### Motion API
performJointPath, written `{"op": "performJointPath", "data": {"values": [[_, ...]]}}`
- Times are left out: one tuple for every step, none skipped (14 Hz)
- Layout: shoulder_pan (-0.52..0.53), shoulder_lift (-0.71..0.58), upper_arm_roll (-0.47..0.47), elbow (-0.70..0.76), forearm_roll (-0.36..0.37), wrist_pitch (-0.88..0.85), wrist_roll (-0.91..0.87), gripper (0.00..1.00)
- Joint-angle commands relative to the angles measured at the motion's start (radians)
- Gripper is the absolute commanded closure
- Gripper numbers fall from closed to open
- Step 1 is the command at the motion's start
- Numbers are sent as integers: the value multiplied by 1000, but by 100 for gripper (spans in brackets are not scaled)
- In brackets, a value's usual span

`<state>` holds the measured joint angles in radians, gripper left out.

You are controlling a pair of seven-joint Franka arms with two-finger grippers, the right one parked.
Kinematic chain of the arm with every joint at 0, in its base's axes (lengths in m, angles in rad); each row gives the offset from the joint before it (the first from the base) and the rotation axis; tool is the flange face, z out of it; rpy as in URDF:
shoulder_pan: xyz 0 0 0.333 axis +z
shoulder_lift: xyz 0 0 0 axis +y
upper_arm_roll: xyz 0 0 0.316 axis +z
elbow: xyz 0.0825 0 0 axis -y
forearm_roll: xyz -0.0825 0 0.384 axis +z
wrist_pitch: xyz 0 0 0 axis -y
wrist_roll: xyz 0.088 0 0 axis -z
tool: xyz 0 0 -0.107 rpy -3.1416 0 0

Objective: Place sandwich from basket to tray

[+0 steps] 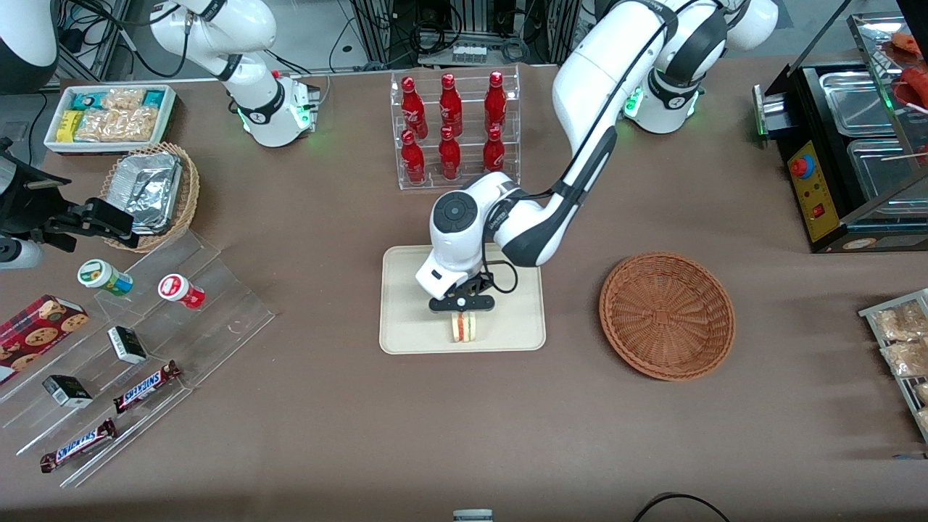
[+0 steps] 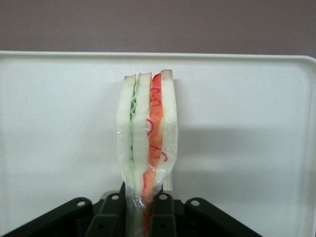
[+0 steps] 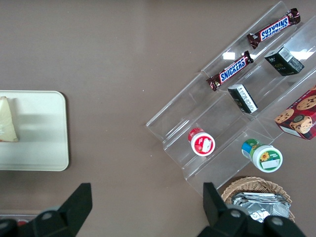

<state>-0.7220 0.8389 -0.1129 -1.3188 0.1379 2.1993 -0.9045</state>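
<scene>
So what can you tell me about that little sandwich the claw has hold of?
The sandwich is a small wedge of pale bread, wrapped in clear film, with green and red filling layers showing along its cut edge. It stands on edge on the cream tray, near the rim closest to the front camera. The claw is shut on it from above, its black fingers pinching the two bread faces. The reddish-brown basket sits apart, holding nothing.

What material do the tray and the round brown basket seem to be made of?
The tray, under the gripper shut on the sandwich, looks like smooth matte cream plastic, though uncertain. The basket looks like woven wicker: its reddish-brown strands radiate visibly.
</scene>
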Motion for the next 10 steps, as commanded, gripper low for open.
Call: {"op": "performJointPath", "data": {"values": [[-13,16,15,38,22,-9,-1,0],[-13,9,15,39,32,-15,-7,0],[-11,-4,15,39,32,-29,-8,0],[-7,-23,15,39,29,-55,-8,0],[-1,-49,16,39,23,-87,-16,0],[1,-96,18,38,22,-92,-37,0],[13,-151,21,33,17,-104,-66,0],[56,-208,16,29,5,-146,-74,0],[78,-251,16,29,-23,-208,-70,0],[90,-300,21,27,-41,-277,-59,0]]}}
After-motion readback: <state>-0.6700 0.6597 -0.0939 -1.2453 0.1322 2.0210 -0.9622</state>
